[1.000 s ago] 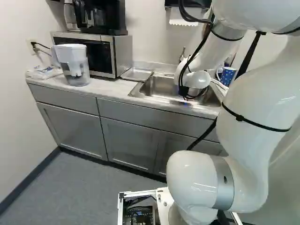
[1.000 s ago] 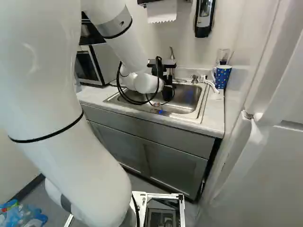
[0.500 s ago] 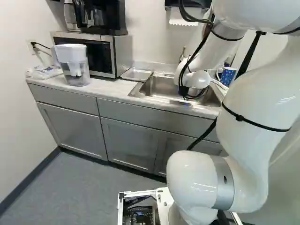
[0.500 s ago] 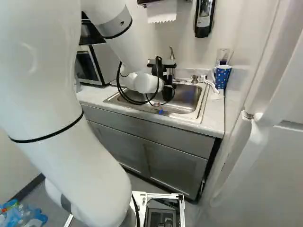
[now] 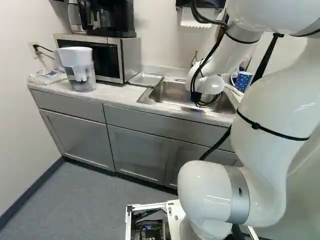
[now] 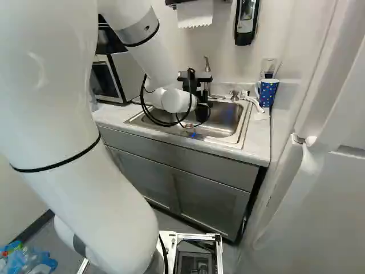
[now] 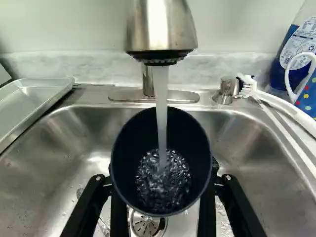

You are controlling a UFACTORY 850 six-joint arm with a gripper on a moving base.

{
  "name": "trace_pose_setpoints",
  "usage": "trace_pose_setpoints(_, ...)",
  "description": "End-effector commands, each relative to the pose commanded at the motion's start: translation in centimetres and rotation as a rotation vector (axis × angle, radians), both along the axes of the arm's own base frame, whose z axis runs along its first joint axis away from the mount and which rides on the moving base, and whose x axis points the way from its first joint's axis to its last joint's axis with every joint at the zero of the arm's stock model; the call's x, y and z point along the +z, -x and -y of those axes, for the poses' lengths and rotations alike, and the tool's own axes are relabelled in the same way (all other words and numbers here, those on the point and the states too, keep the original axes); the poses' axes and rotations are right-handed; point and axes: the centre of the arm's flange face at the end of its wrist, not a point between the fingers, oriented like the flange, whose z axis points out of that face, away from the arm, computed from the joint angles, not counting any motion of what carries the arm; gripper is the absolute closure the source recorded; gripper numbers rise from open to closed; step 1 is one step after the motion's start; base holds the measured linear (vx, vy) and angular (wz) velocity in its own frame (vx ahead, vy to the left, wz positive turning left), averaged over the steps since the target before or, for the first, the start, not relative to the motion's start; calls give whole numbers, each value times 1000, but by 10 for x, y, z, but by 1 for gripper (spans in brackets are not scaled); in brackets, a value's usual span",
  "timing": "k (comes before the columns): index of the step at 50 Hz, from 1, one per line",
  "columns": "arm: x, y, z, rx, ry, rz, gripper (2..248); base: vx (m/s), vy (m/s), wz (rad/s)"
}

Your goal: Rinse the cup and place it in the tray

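Kitchen desk with sink, described from left to right. At the left end of the desk lies a white and blue plastic package. Just beside it stands a clear pitcher with a white lid and handle. Next comes a silver and black microwave, bearing a black coffee maker. A shallow, rectangular silver metal tray lies at the left edge of the stainless steel sink, well apart from the cup.

Over the basin is the black two-fingered tool, its fingers closed on opposite sides of a round, dark cup. The cup is thus gripped between the fingers, its open mouth facing up beneath the brushed metal faucet. A stream of water runs from the faucet into the cup, and bubbling water covers the cup's bottom. The round, perforated metal drain shows below the cup, partly hidden by it. White paper towel hangs on the wall above.

To the right of the faucet base is a short metal fixture. Beside it, at the sink's far right, rests a white brush. Farther right, on the desk, stands a blue mug with coloured dots and a white handle; near it is a clear bottle with blue contents and a white label.
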Motion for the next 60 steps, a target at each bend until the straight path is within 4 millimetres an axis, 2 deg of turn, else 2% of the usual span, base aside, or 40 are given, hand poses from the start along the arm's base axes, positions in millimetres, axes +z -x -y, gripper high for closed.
trace_pose_setpoints(60,0,0,0,0,0,0,125,0,0,0)
